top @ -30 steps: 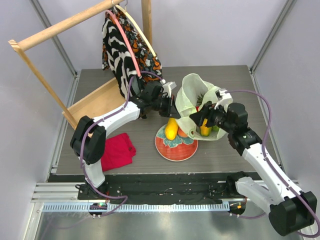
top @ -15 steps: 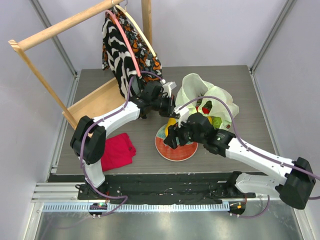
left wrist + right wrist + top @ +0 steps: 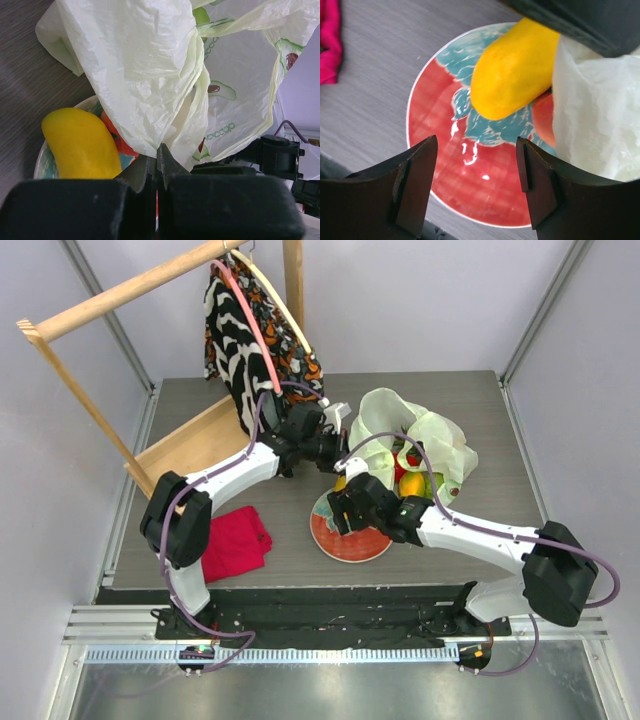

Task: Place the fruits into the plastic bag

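Observation:
The pale plastic bag stands open at the table's middle right, with a red pepper and a yellow fruit inside. My left gripper is shut on the bag's near-left edge, and the film rises from the shut fingertips. A yellow mango and a peach lie on the far part of the red plate, the peach half under the bag. My right gripper hovers open above the plate's bare red centre, short of the mango, holding nothing.
A folded red cloth lies left of the plate. A wooden rack with a black-and-white patterned garment stands at the back left. The left arm stretches across between the rack and the bag.
My right gripper has swung left from the bag's mouth to above the plate, staying open. The left gripper has kept its hold on the bag.

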Controlling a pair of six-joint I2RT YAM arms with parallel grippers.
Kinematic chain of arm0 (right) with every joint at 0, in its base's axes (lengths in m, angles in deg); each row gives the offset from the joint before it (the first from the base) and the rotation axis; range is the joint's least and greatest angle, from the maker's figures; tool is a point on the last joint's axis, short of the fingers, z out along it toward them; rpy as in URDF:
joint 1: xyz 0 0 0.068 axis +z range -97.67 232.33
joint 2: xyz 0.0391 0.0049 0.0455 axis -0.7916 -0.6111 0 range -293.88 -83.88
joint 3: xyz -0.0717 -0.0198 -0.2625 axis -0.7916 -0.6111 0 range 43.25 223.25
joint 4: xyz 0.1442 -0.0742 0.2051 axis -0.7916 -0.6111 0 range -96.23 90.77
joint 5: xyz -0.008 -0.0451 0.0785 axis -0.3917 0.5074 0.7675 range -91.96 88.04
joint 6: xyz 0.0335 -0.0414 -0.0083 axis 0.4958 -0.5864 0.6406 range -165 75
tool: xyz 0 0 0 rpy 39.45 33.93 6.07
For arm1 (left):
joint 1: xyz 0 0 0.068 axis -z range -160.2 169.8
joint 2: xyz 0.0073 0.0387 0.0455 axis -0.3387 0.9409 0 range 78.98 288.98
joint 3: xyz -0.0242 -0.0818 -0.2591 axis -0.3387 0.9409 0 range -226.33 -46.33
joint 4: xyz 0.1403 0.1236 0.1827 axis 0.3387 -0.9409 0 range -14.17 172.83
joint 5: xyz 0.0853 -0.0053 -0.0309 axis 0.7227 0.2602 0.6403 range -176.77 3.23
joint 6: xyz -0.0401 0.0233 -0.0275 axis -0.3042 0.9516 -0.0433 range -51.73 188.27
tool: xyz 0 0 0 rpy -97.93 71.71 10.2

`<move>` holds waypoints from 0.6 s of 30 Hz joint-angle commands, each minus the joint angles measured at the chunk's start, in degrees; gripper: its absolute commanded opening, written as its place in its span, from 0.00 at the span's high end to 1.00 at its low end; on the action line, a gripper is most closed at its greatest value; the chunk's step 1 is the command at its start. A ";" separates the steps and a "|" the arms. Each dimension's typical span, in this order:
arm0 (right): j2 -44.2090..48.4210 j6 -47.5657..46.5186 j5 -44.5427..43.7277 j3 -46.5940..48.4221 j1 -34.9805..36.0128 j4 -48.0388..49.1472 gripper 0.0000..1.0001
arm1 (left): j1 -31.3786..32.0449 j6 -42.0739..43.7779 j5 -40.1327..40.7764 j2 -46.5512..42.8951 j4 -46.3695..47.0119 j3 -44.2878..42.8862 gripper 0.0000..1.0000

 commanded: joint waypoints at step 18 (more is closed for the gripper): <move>-1.29 -3.98 -21.26 3.49 -3.34 -0.25 0.18 | -0.03 -0.11 -1.45 -2.16 1.37 -1.03 1.00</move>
